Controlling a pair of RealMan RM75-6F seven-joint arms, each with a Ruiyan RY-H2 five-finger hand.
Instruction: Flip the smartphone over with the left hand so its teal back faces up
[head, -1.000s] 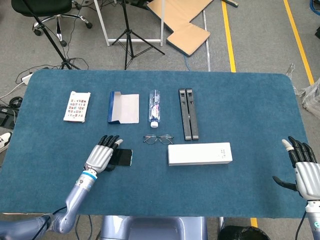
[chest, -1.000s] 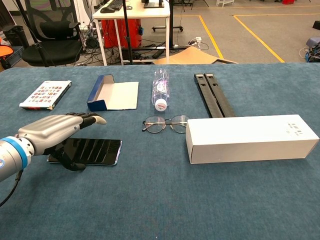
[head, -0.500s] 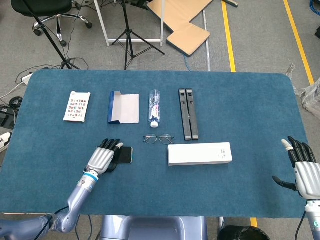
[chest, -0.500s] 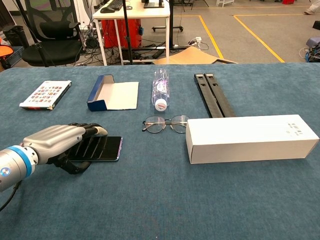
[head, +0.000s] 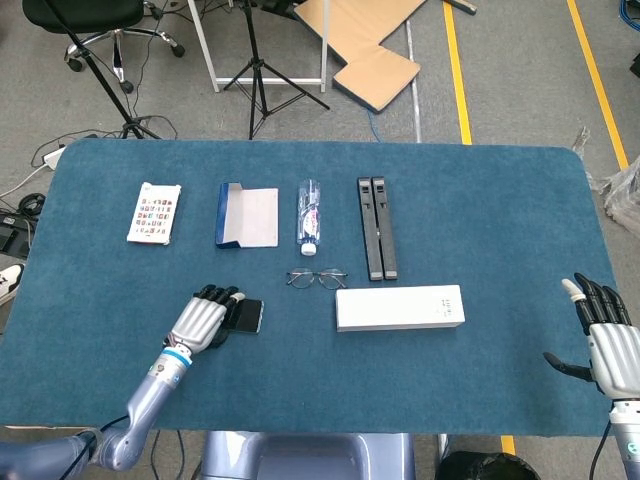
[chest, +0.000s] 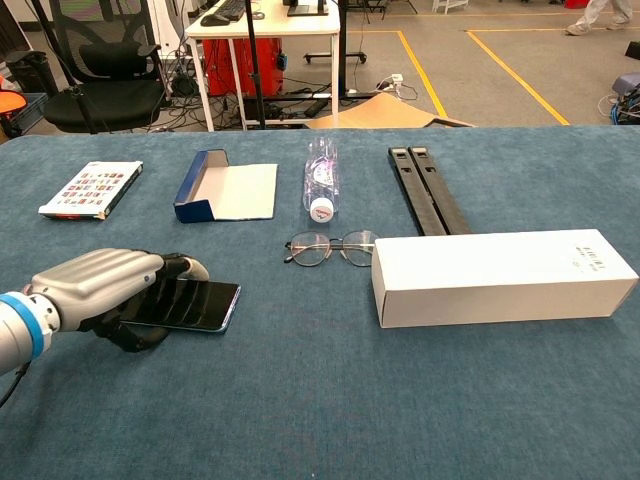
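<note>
The smartphone (chest: 197, 303) lies dark screen up on the blue table, near the front left. My left hand (chest: 98, 283) covers its left end, fingers curled over the top and thumb underneath, gripping it. That end looks slightly raised off the cloth. In the head view the same left hand (head: 203, 319) hides most of the smartphone (head: 251, 315). No teal back shows. My right hand (head: 607, 336) hovers over the table's far right edge, fingers spread, holding nothing; the chest view does not show it.
A white box (chest: 503, 275) lies to the right, glasses (chest: 330, 247) in the middle. Behind stand a lying bottle (chest: 320, 185), an open blue box (chest: 226, 191), a booklet (chest: 91, 188) and two black bars (chest: 426, 188).
My left hand has closed further over the phone and pulled back toward the front edge. The phone's left end has come up from flat and more of it is covered.
</note>
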